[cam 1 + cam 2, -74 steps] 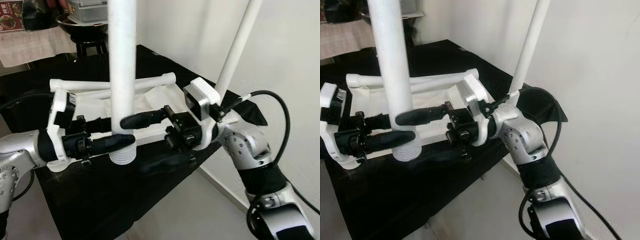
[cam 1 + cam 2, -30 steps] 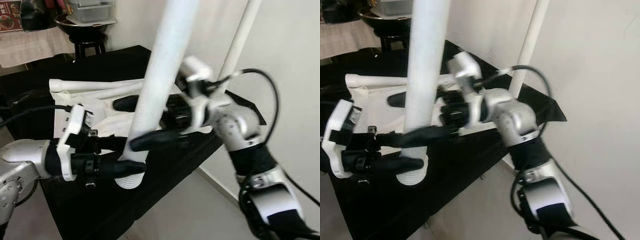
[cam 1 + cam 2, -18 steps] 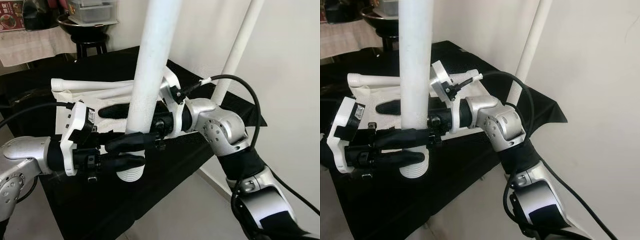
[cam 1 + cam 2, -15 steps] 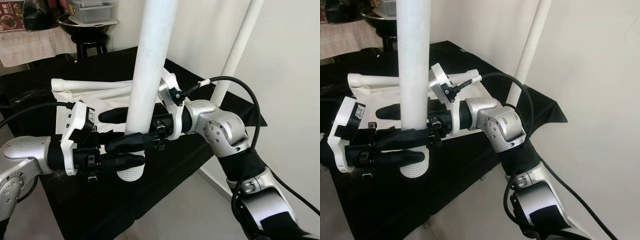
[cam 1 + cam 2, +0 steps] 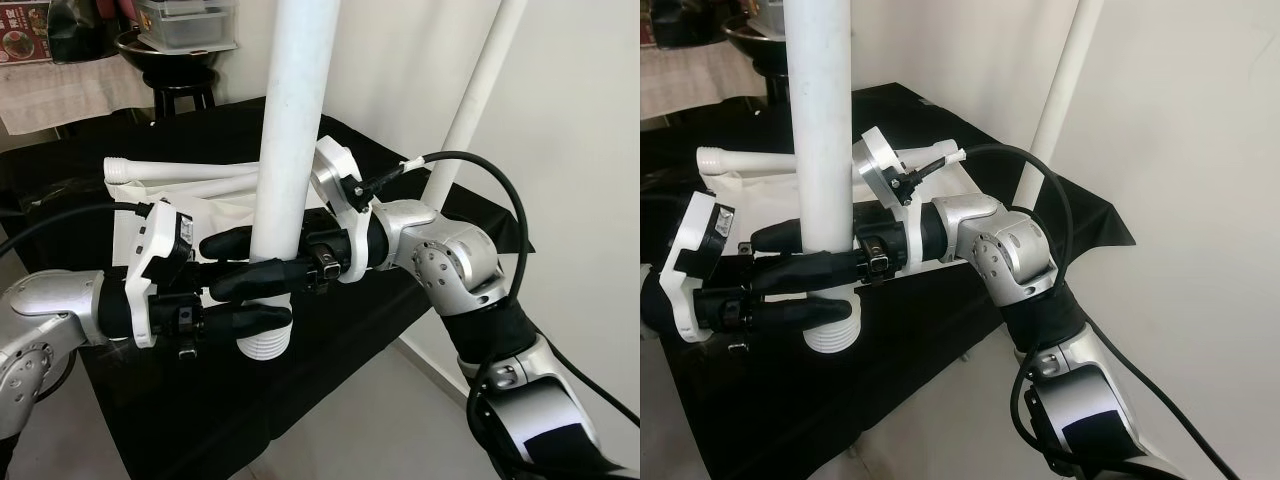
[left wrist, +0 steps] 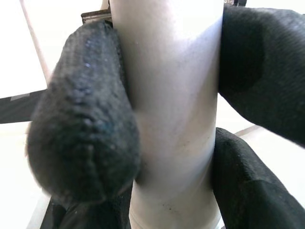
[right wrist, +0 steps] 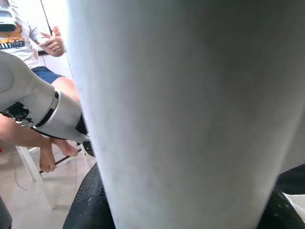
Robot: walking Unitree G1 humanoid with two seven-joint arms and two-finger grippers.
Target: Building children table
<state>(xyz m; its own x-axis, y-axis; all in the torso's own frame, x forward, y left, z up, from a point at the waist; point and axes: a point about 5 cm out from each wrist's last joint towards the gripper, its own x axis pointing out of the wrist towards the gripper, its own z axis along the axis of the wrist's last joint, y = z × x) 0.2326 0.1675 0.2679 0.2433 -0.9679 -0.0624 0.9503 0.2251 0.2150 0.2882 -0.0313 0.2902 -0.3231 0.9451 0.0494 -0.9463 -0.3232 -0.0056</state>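
Leg (image 5: pixel 290 130): thick white tube, near upright, at centre of the head views, running out of frame at 12 o'clock; ribbed threaded end (image 5: pixel 263 345) at its foot, hanging well above the black cloth (image 5: pixel 200 400).

Left gripper (image 5: pixel 262 302): enters from 9 o'clock, black fingers (image 6: pixel 81 129) clamped on the leg just above the ribbed end, one either side of the tube, both touching it in the left wrist view.

Right gripper (image 5: pixel 235 262): enters from 3 o'clock, fingers (image 5: pixel 790 270) closed around the same leg just above the left gripper's hold, one finger in front of the tube, one behind.

Tabletop (image 5: pixel 215 195): white, lying on the cloth behind the grippers, toward 11 o'clock; a second white leg (image 5: pixel 190 167) lies across its far edge.

Pole (image 5: pixel 478 100): thin, white, slanting up toward 1 o'clock, behind the right arm.

Stool (image 5: pixel 175 85): black, at 11 o'clock beyond the cloth, bearing a dark bowl (image 5: pixel 150 45) and a grey box (image 5: pixel 185 18).

Person (image 7: pixel 33 52): seated, right wrist view, white printed shirt, blue shorts, bare feet on tiled floor.
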